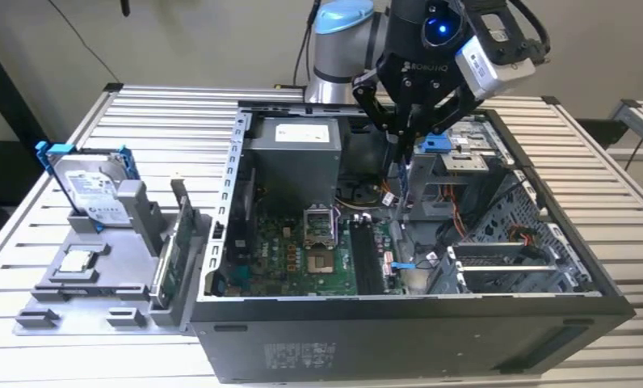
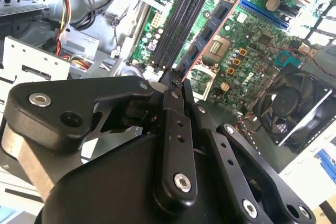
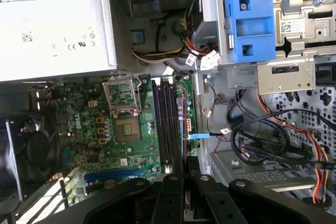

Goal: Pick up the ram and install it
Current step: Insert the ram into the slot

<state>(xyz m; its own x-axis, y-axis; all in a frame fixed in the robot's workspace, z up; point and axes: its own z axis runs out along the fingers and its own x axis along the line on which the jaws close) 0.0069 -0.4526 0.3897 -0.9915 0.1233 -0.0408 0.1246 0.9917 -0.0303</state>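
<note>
My gripper (image 1: 411, 141) hangs over the open computer case (image 1: 408, 315), shut on the ram (image 1: 407, 174), a slim stick that points down from the fingertips. In the second wrist view the gripper (image 2: 176, 82) pinches one end of the ram (image 2: 210, 35), whose black chips face the camera. In the first wrist view the ram (image 3: 185, 129) shows edge-on below the gripper (image 3: 185, 174). It is held above the motherboard, close beside the black memory slots (image 1: 365, 250) (image 2: 178, 19) (image 3: 165, 124) and apart from them.
Inside the case are the grey power supply (image 1: 295, 158), the processor socket (image 1: 321, 260), a blue drive bracket (image 1: 438, 144) and loose cables (image 1: 462, 234). On the exterior view's left, a grey fixture (image 1: 95, 283) holds a hard drive with blue rails (image 1: 90, 190) and a green card (image 1: 170, 259).
</note>
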